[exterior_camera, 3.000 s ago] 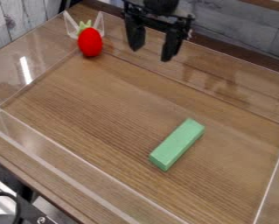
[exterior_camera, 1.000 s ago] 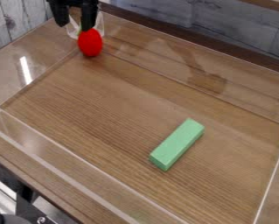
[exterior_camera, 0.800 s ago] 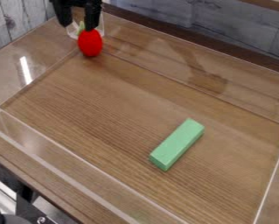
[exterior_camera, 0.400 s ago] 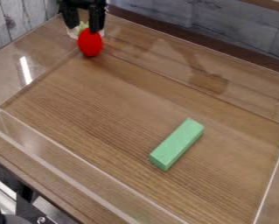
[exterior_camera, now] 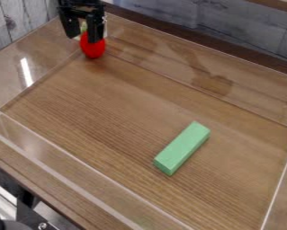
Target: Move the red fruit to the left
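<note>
1. Black fingers of my tool [exterior_camera: 85, 30] reach down over the small red strawberry-like toy fruit [exterior_camera: 94, 47], at the far left corner of the wooden surface [exterior_camera: 121, 108].
2. Whether the fingers are closed on the fruit, I cannot tell; they stand narrow around its leafy top.
3. Well apart from my tool, toward the near right, lies the light green rectangular block [exterior_camera: 183, 147].

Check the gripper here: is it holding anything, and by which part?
Cannot be told for sure. The gripper sits on the leafy top of the red fruit, which still rests on the table.
</note>
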